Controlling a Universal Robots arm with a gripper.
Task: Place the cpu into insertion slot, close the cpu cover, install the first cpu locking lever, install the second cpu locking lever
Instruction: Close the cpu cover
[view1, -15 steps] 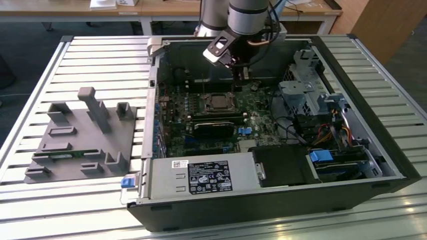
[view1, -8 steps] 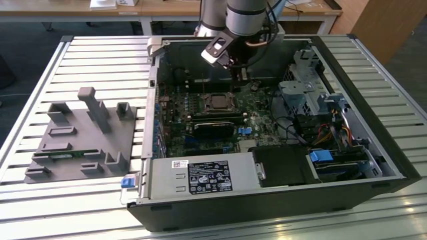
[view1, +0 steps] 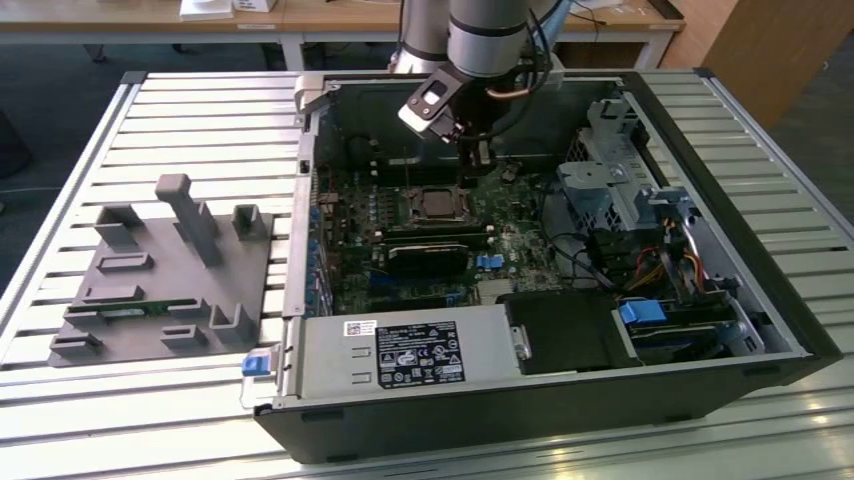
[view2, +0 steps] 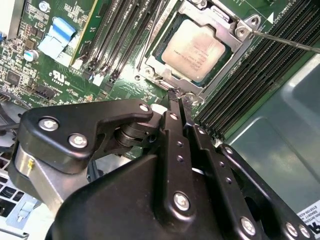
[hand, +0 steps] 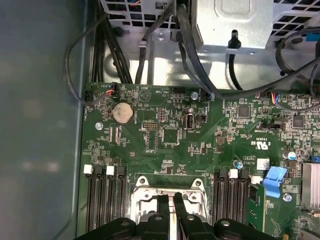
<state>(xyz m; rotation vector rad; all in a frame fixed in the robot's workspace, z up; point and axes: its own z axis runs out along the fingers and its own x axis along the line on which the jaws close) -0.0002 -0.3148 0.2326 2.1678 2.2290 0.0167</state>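
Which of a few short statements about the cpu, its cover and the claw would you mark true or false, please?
1. The cpu is framed by the cpu cover. True.
2. The cpu cover stands upright. False: it lies flat around the cpu.
3. The claw hangs over the grey fixture outside the case. False: it is at the cpu cover's edge.
4. A round coin cell sits on the green motherboard. True.
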